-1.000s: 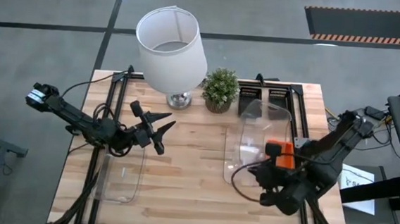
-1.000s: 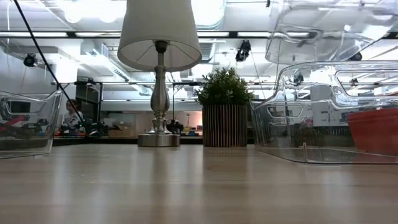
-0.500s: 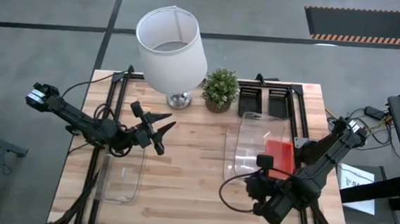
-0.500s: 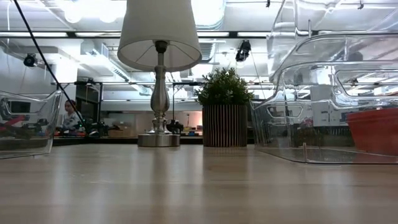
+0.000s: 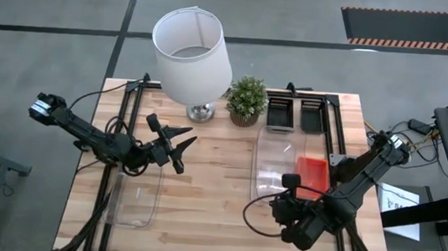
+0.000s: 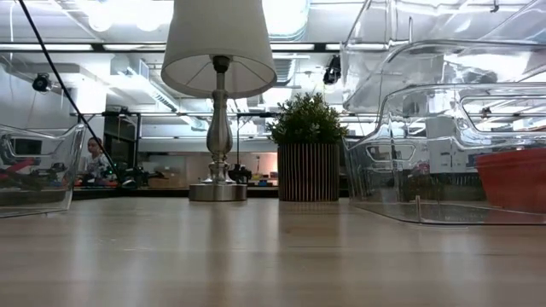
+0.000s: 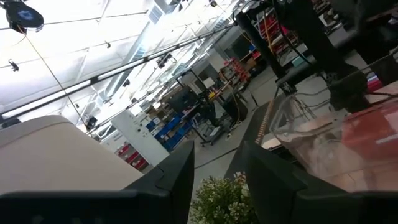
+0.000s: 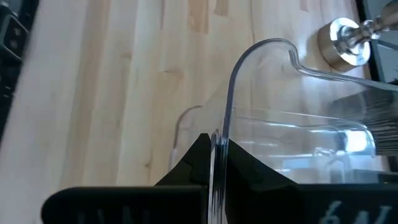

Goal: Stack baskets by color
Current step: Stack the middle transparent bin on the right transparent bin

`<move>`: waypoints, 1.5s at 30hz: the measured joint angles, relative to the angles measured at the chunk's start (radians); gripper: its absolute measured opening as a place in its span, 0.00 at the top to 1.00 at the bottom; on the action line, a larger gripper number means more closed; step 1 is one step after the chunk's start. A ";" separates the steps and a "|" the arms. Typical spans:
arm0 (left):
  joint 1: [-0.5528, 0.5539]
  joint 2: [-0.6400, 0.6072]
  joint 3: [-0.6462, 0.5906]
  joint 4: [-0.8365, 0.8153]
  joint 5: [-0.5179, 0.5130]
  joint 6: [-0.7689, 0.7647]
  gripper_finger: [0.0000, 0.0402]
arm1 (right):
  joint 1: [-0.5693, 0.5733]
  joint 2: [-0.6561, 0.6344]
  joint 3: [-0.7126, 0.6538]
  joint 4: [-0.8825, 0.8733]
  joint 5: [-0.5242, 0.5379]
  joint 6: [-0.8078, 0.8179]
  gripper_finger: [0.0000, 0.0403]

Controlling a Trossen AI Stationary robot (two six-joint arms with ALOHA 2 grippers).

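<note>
The table [image 5: 204, 179] is seen whole from straight above. From table-top height, it is viewed level, towards the room behind. The left wrist view is tilted up at the ceiling; the right wrist view looks down at the wood from well above. The lamp [image 5: 191, 48] and plant [image 6: 309, 145] are shared.

Looking like a warehouse-style lab, stocked shelving [image 7: 163, 127] standing beyond the table, ceiling lights [image 6: 128, 51] glowing, person sitting [image 6: 95, 159] behind.
</note>
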 joint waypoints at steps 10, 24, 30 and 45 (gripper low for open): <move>0.000 0.000 0.000 0.000 0.000 0.002 0.70 | 0.000 0.000 -0.004 0.042 -0.022 0.013 0.98; 0.000 0.000 0.000 0.000 0.001 0.002 0.70 | -0.001 0.000 -0.027 0.060 -0.030 0.015 0.98; 0.000 0.000 0.000 0.000 0.001 0.003 0.70 | -0.005 0.000 -0.044 0.062 -0.031 0.015 0.98; 0.000 0.000 0.000 0.000 0.001 0.003 0.70 | -0.011 0.000 -0.065 0.067 -0.049 0.006 0.98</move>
